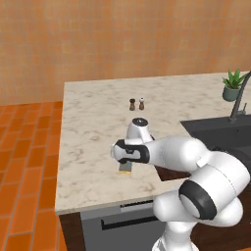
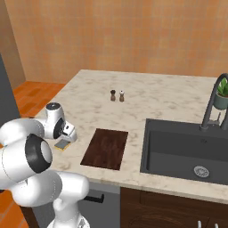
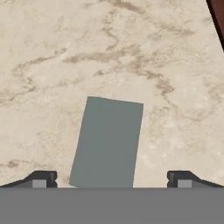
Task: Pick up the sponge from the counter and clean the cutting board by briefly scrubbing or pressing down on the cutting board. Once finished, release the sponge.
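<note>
Where veined marble counter spreads, flat grey-blue sponge.

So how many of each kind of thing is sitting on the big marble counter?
Small grey-blue and yellow sponge: 1
Flat dark brown wooden cutting board: 1
Small dark-bodied shakers, one dark-topped, one white-topped: 2
Green plant in a teal pot: 1
Total: 5
</note>
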Available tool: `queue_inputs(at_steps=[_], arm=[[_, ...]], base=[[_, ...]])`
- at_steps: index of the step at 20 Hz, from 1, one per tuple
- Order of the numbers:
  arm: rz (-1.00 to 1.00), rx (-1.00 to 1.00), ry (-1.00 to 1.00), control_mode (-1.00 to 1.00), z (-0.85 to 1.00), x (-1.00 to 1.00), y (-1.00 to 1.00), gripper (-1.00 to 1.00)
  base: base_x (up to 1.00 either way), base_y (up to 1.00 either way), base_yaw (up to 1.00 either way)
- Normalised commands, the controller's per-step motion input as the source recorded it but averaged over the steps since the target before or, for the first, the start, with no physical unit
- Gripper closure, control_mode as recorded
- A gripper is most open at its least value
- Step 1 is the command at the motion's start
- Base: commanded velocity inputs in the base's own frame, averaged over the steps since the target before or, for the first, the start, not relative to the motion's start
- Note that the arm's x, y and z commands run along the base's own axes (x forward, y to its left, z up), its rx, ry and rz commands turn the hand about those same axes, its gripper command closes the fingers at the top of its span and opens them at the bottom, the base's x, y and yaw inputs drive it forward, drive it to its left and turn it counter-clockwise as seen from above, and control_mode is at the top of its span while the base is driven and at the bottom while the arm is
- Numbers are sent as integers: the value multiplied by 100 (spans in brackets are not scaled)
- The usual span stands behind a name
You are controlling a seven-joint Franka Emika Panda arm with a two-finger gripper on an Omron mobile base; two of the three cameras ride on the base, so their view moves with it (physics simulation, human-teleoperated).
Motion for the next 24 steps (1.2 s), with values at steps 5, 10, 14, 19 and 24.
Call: queue_inputs(at_steps=[5,10,14,19,24], arm=[[0,0,0,-100,-17,11,0,-100],[0,0,0,-100,-17,3,5,-100],[0,0,0,-100,-17,7,0,-100],[0,0,0,-100,-20,25,4,-100],[0,0,2,-100,-21,31,22,-100]], base=[[0,0,0],[0,0,0],[0,0,0],[0,0,0],[0,0,0]])
